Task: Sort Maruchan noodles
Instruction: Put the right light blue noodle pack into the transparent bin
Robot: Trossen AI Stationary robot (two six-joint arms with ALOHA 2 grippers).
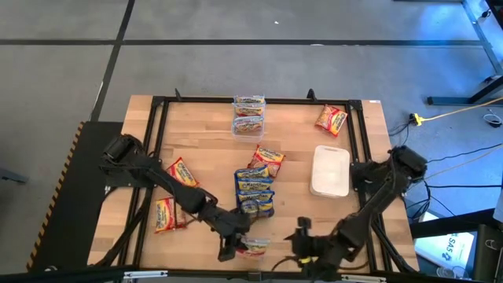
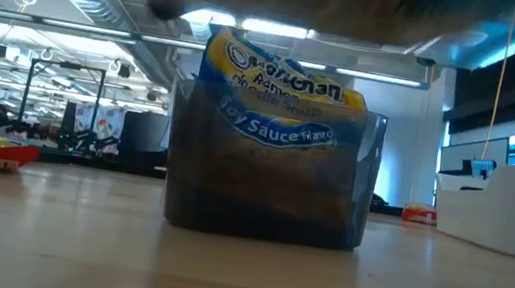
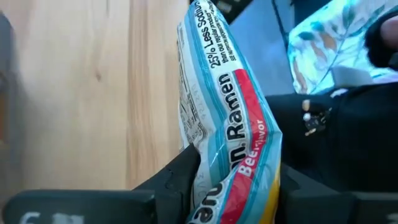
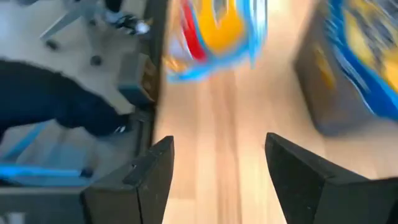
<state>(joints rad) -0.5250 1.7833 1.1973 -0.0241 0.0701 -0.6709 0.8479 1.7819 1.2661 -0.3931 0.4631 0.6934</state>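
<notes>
Several Maruchan noodle packets lie on the wooden table: blue ones stacked at the middle (image 1: 255,191), one red (image 1: 268,159), two at the left (image 1: 182,173) (image 1: 165,214), one far right (image 1: 332,119). At the table's near edge my left gripper (image 1: 240,246) is shut on a light-blue, red-banded packet (image 3: 227,118). My right gripper (image 1: 301,234) (image 4: 217,168) stands open just to the right of it, with nothing between its fingers. A clear tub (image 2: 269,166) at the far edge holds packets (image 1: 248,114). My left gripper pinches the red-banded packet by one end (image 3: 230,186) between its two fingers (image 3: 180,180). The fingers slant down, coming from the table's left. The packet stands on edge in the hold and reaches forward past the fingertips. Whether it touches the table does not show.
A white tray (image 1: 330,170) sits right of the middle, also seen in the low view as a white tray (image 2: 506,209). A black frame (image 1: 157,141) runs around the tabletop. Bare wood lies between the left packets and the blue stack.
</notes>
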